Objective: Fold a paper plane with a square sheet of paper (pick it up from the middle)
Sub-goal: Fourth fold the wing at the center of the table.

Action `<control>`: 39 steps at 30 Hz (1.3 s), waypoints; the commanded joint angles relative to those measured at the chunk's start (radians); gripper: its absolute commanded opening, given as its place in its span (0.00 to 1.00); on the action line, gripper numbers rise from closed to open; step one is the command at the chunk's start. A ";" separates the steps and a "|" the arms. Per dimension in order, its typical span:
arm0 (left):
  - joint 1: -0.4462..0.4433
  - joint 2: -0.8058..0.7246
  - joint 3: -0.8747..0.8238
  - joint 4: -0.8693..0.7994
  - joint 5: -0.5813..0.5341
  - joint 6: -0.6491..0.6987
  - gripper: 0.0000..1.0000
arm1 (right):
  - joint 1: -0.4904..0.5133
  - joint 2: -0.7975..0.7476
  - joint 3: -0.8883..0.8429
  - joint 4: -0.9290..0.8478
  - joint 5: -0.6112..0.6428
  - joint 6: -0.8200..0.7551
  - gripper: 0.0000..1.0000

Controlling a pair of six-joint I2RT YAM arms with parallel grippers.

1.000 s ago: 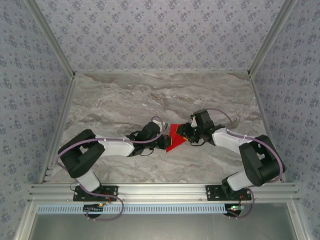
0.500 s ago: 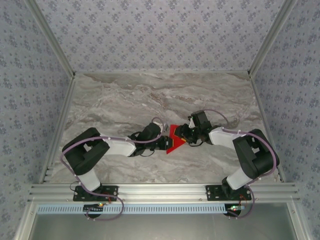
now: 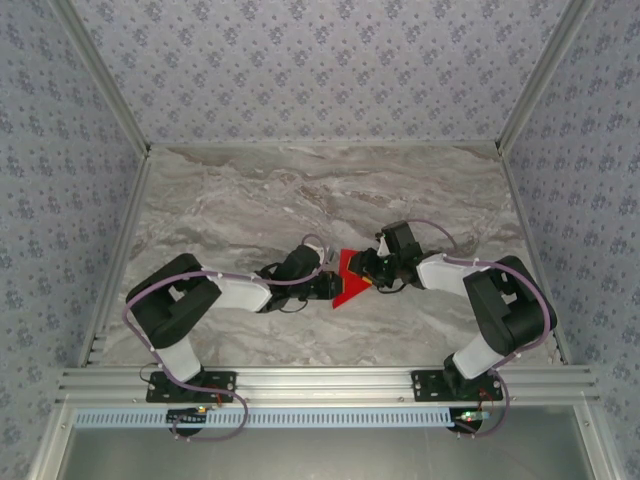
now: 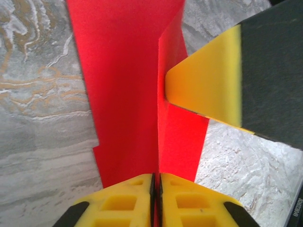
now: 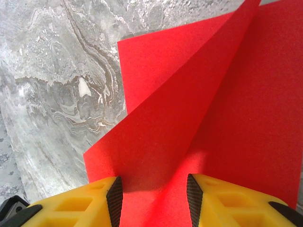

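Observation:
The square sheet of paper (image 3: 350, 277) is bright red and folded into layered flaps, and lies mid-table between the two arms. In the left wrist view the sheet of paper (image 4: 123, 85) has a raised crease running up the middle. My left gripper (image 4: 156, 182) is shut on the near end of that crease. It comes in from the left (image 3: 330, 285). My right gripper (image 5: 154, 189) stands open, its jaws apart on either side of a raised flap of the paper (image 5: 199, 109). It reaches in from the right (image 3: 368, 272). One of its yellow fingers (image 4: 208, 80) touches the crease.
The grey marble table (image 3: 250, 200) is bare around the paper. Patterned walls (image 3: 320, 70) stand at the back and both sides. An aluminium rail (image 3: 320, 382) runs along the near edge by the arm bases.
The right arm's elbow has drawn inward toward the centre. Both grippers have shifted slightly downward.

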 commanded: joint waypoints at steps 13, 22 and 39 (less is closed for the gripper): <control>0.101 -0.314 0.065 -0.422 -0.256 0.385 0.09 | -0.008 -0.268 0.017 -0.150 0.107 -0.035 0.50; 0.075 -0.368 -0.034 -0.249 -0.408 0.559 0.11 | -0.001 -0.282 0.021 -0.166 0.156 -0.043 0.51; -0.089 -0.132 -0.080 -0.060 -0.412 0.535 0.12 | 0.010 -0.260 -0.040 -0.121 0.189 -0.019 0.51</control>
